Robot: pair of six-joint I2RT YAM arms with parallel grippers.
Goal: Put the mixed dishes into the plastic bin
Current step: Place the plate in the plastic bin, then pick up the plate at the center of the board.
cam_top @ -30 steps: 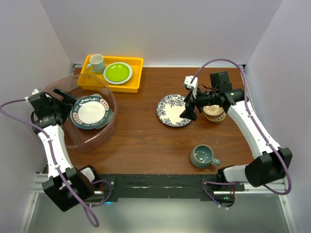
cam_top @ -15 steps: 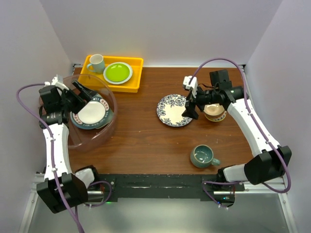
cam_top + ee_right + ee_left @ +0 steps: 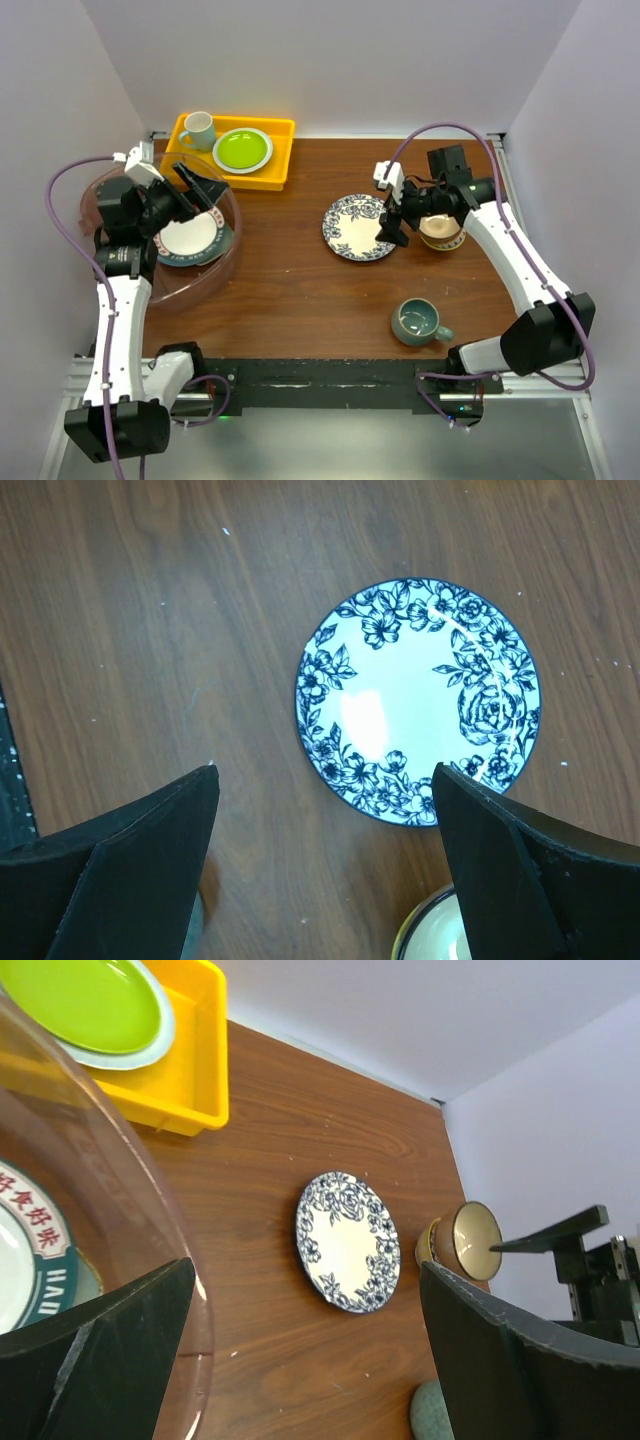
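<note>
The plastic bin (image 3: 196, 283) stands at the left and holds a teal-rimmed patterned plate (image 3: 189, 234) on another plate (image 3: 229, 240). My left gripper (image 3: 205, 189) is open and empty, raised over the bin's far right side. A blue floral plate (image 3: 352, 228) lies mid-table. My right gripper (image 3: 391, 226) is open and empty, hovering over the plate's right edge. A cream-tan bowl (image 3: 440, 232) sits just right of it. A teal mug (image 3: 417, 320) stands near the front. The right wrist view shows the floral plate (image 3: 418, 700) ahead of the jaws.
A yellow tray (image 3: 278, 150) at the back left holds a light blue mug (image 3: 197, 130) and a lime-green plate (image 3: 242, 150). The left wrist view shows the bin's rim (image 3: 150, 1200), the yellow tray (image 3: 190, 1070), the floral plate (image 3: 348, 1242) and the bowl (image 3: 470, 1240).
My left gripper has risen out of the bin and swung toward its far right side, open and empty. My right gripper has barely shifted over the floral plate.
</note>
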